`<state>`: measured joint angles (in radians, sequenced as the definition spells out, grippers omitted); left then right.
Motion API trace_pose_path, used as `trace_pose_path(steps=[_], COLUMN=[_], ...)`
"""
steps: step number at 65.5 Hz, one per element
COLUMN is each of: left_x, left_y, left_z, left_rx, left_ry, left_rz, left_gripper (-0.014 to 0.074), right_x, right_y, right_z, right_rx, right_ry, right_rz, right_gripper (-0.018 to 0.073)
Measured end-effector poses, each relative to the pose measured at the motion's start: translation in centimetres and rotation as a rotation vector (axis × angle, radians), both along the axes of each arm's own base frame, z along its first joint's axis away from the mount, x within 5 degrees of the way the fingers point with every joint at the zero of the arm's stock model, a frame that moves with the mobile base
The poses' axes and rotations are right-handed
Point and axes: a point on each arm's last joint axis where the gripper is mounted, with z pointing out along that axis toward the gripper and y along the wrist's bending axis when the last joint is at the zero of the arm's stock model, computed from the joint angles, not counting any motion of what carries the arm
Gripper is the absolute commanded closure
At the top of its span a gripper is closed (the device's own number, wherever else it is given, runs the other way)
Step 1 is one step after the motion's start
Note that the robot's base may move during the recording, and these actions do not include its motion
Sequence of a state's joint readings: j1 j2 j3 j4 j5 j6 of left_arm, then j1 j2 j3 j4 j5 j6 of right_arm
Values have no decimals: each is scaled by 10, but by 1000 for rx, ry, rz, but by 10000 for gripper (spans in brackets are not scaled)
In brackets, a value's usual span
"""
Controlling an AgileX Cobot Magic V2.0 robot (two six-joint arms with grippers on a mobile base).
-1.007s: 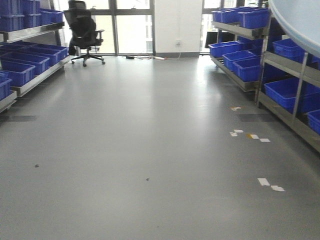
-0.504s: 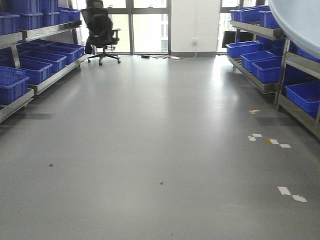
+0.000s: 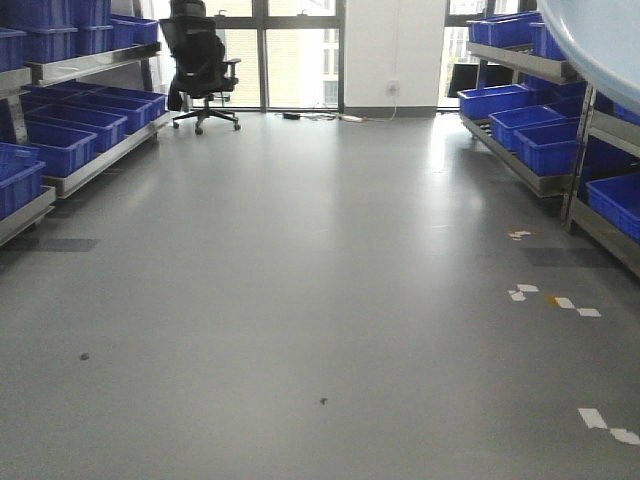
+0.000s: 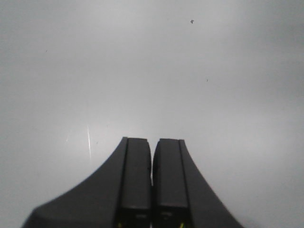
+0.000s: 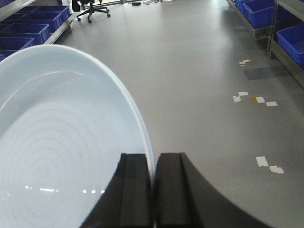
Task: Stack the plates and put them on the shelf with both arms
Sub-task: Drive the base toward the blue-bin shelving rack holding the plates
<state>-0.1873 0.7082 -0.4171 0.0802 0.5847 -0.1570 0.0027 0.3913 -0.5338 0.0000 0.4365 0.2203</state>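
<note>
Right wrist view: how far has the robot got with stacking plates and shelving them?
Done: the right gripper has one plate pinched by its rim, held over the floor. In hand: just that plate; the left gripper is shut and empty. Left: no second plate shows, and the shelf is not yet reached.

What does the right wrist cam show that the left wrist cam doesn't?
Right wrist only: the right gripper shut on the rim of a pale plate, plus open floor, blue crates, an office chair and tape marks.
Left wrist only: the left gripper shut with nothing visible in it, over a plain grey surface with a thin light scratch and a few specks.
Both: black gripper fingers closed together at the bottom edge of the frame, against a grey background.
</note>
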Motion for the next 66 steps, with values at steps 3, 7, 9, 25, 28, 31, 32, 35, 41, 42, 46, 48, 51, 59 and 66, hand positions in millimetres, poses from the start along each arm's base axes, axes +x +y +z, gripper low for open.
trace_pose_path(steps=[3, 7, 9, 25, 28, 31, 32, 35, 41, 42, 46, 48, 51, 59, 66], left_x=[0, 0, 0, 0, 0, 0, 0, 0, 0, 0, 0, 0, 0, 0, 0], left_y=[0, 0, 0, 0, 0, 0, 0, 0, 0, 0, 0, 0, 0, 0, 0], left_z=[0, 0, 0, 0, 0, 0, 0, 0, 0, 0, 0, 0, 0, 0, 0], left_rx=[0, 0, 0, 0, 0, 0, 0, 0, 0, 0, 0, 0, 0, -1, -1], left_ry=[0, 0, 0, 0, 0, 0, 0, 0, 0, 0, 0, 0, 0, 0, 0], left_rz=[0, 0, 0, 0, 0, 0, 0, 0, 0, 0, 0, 0, 0, 0, 0], left_gripper=[514, 514, 514, 514, 514, 514, 514, 514, 514, 514, 514, 514, 514, 514, 514], right_x=[0, 0, 0, 0, 0, 0, 0, 0, 0, 0, 0, 0, 0, 0, 0], right_y=[0, 0, 0, 0, 0, 0, 0, 0, 0, 0, 0, 0, 0, 0, 0], right_z=[0, 0, 0, 0, 0, 0, 0, 0, 0, 0, 0, 0, 0, 0, 0], right_rx=[0, 0, 0, 0, 0, 0, 0, 0, 0, 0, 0, 0, 0, 0, 0], right_ry=[0, 0, 0, 0, 0, 0, 0, 0, 0, 0, 0, 0, 0, 0, 0], right_rz=[0, 0, 0, 0, 0, 0, 0, 0, 0, 0, 0, 0, 0, 0, 0], right_gripper=[503, 503, 503, 503, 503, 503, 503, 503, 503, 503, 503, 503, 503, 503, 503])
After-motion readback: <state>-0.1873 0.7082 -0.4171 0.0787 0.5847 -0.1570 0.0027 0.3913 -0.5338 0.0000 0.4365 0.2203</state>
